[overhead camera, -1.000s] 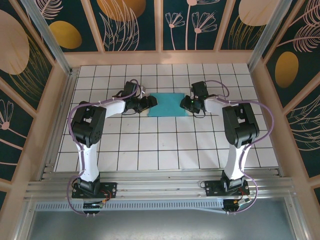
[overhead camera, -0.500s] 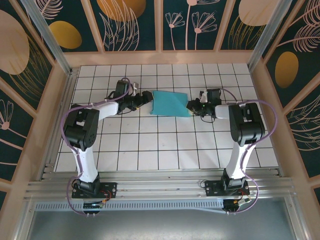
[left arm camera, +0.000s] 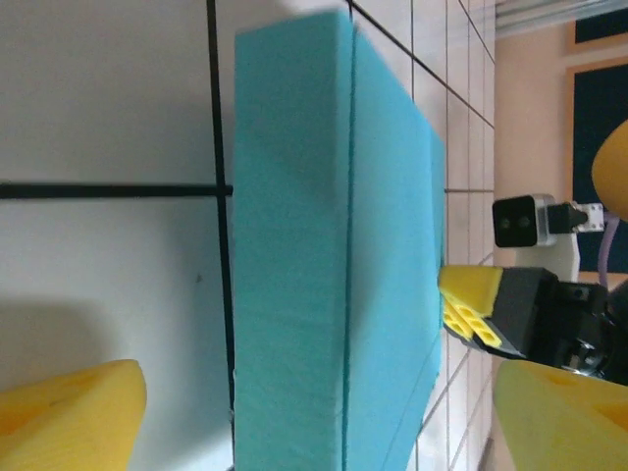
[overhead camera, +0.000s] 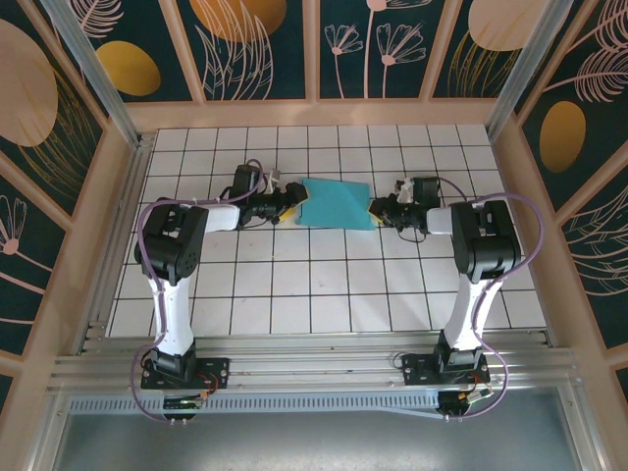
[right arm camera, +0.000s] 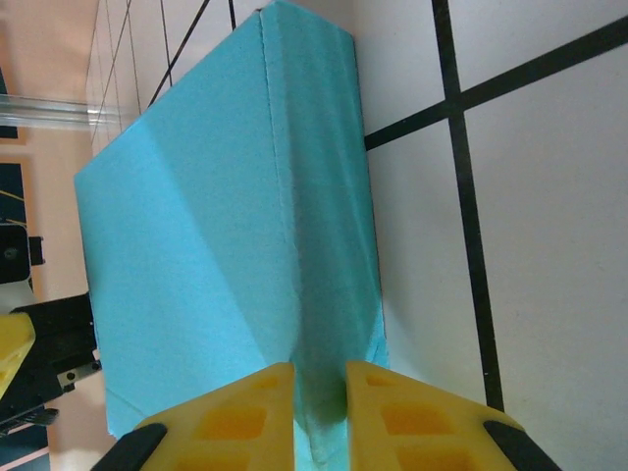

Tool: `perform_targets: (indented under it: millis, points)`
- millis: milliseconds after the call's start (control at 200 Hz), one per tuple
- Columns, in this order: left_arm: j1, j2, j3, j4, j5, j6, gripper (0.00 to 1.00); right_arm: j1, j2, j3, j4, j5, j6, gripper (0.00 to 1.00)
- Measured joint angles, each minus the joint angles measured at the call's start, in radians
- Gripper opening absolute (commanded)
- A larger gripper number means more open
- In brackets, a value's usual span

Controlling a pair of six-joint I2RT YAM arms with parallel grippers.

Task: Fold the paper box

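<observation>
The paper box is a shallow teal rectangle on the white tiles at the middle back, slightly tilted. In the left wrist view its long teal face runs up the picture. My left gripper stands open at the box's left end; its yellow fingers sit wide on either side, with a gap to the card. My right gripper is at the right end, shut on the box's end wall, which is pinched between the two yellow fingertips. That gripper's yellow finger also shows past the box.
The tiled table is ringed by wooden walls. An aluminium rail crosses the near edge by the arm bases. Open tiles lie in front of the box.
The right gripper has closed on the box's right end and the box has tilted slightly. The left gripper has opened wider and shifted at the left end.
</observation>
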Motion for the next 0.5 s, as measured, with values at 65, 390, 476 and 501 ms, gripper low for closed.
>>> perform_targets:
  millis: [65,390,476,501]
  points:
    - [0.0,0.009,0.008,0.003,0.001,-0.002,0.87,-0.002,0.003,0.0,0.005,-0.005,0.003,0.18]
    - [-0.04,0.085,0.006,0.187,0.08,-0.14,0.66,-0.009,0.01,0.0,0.014,-0.026,0.011,0.17]
    - [-0.058,0.097,-0.006,0.25,0.096,-0.211,0.6,-0.01,0.01,0.0,0.015,-0.027,0.018,0.17]
    - [-0.062,0.098,-0.009,0.264,0.098,-0.222,0.58,-0.01,0.01,0.0,0.015,-0.027,0.019,0.17]
